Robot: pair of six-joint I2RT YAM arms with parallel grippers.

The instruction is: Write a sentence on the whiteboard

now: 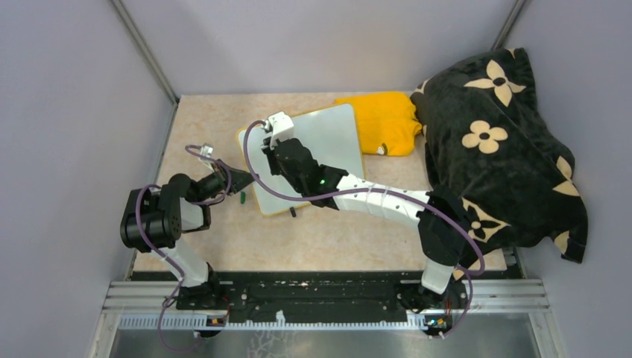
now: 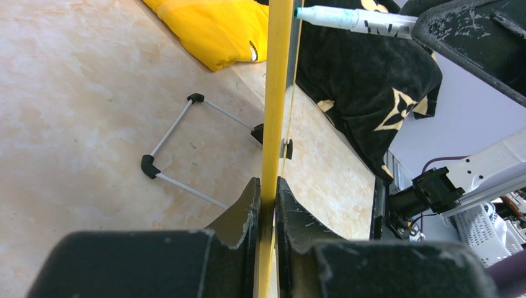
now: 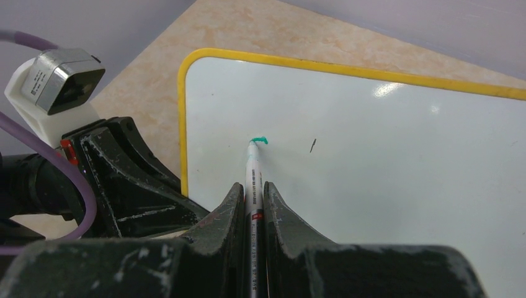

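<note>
Right tool [image 3: 251,191] pinches the green marker [image 3: 252,164], tip on the whiteboard [image 3: 384,155] straight ahead at a first green mark [image 3: 260,140]; blank board lies rightward. Left tool [image 2: 267,189] clamps its rim.

The whiteboard [image 1: 332,138] is glossy white with a yellow rim, and bears one short green stroke [image 3: 260,140]. The marker [image 3: 252,171] is white with a green tip. At the board's two o'clock is a yellow cloth [image 1: 387,119]; at three, a black blanket [image 1: 499,171] patterned with cream flowers. The table [image 1: 335,239] is mottled beige.
</note>
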